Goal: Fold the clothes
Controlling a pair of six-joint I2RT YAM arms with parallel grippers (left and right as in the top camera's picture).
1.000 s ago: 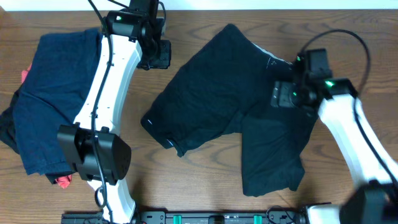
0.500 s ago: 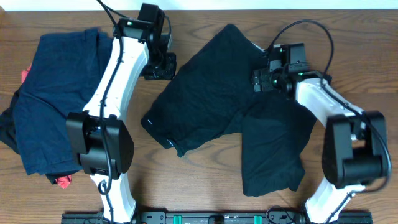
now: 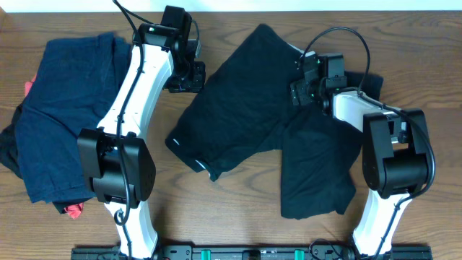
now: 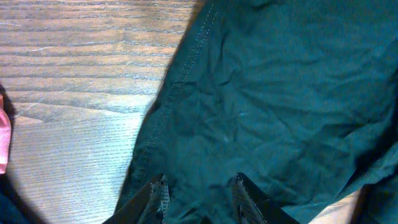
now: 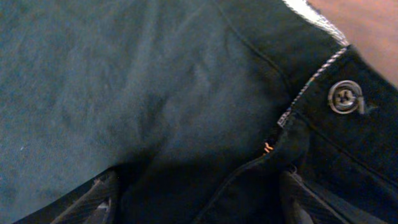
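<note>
Black shorts (image 3: pixel 245 108) lie spread, unfolded, mid-way along the table (image 3: pixel 238 217); a navy garment (image 3: pixel 58 108) sits heaped at its left edge. Your right gripper (image 5: pixel 199 199) gapes over the waistband (image 5: pixel 336 143), and your left gripper (image 4: pixel 199 193) stands part-open at the shorts' edge. Folding looks unstarted.

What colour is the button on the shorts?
The button is dark metallic grey, on black shorts; clearest in the right wrist view.
</note>
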